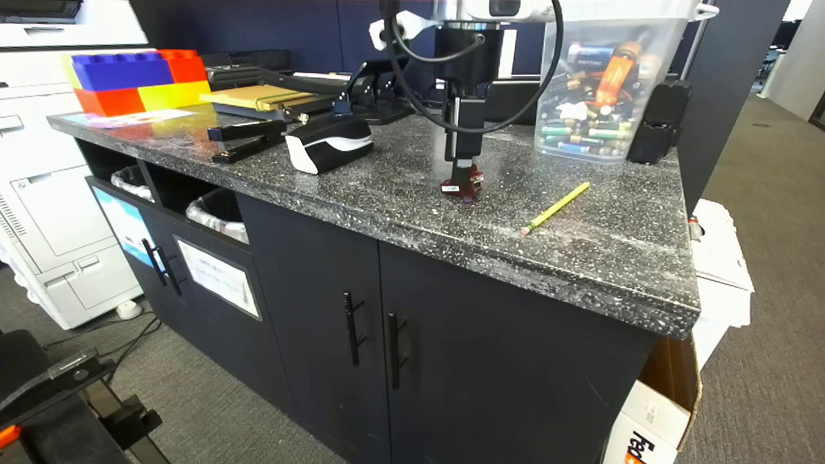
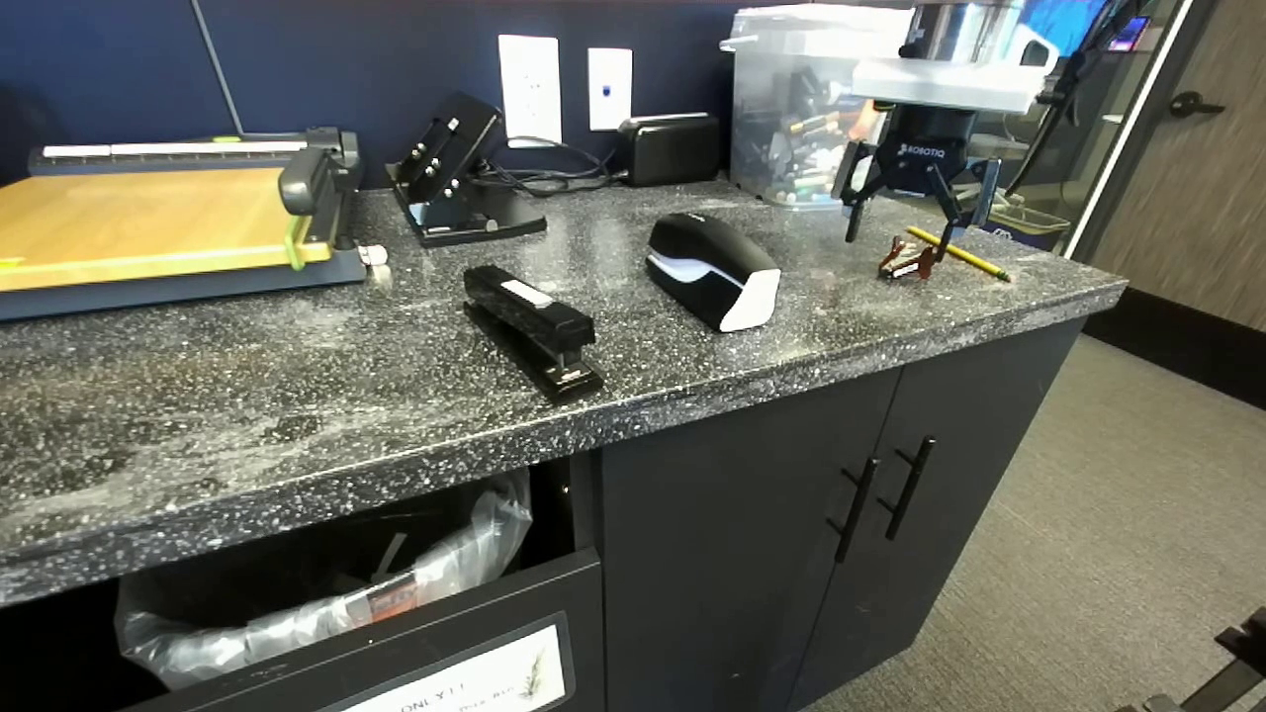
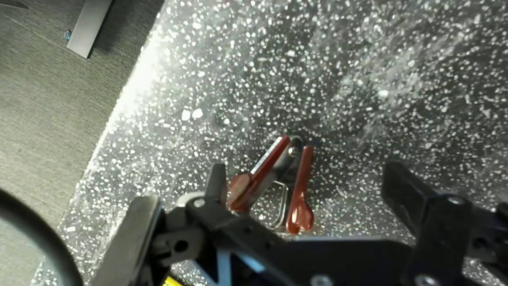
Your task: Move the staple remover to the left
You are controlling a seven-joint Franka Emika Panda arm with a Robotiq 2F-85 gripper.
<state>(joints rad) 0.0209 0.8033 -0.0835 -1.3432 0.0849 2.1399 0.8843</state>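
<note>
The staple remover is a small dark red claw with metal parts. It lies on the speckled countertop under my gripper in both exterior views (image 1: 468,192) (image 2: 895,265). In the wrist view the staple remover (image 3: 300,190) sits between my fingers, close to the left finger and well apart from the right one. Its two red handles are spread in a V. My gripper (image 3: 307,178) is open; in an exterior view the gripper (image 2: 898,232) has its fingers spread just above the staple remover. I cannot tell whether the left finger touches it. My gripper (image 1: 461,173) partly hides it in an exterior view.
A yellow pencil (image 1: 555,207) lies beside the staple remover, near the counter's end. A clear bin of batteries (image 1: 548,122) stands behind. A black-and-white stapler (image 2: 707,262), a black stapler (image 2: 529,321), a hole punch (image 2: 475,213) and a paper cutter (image 2: 148,218) stand along the counter.
</note>
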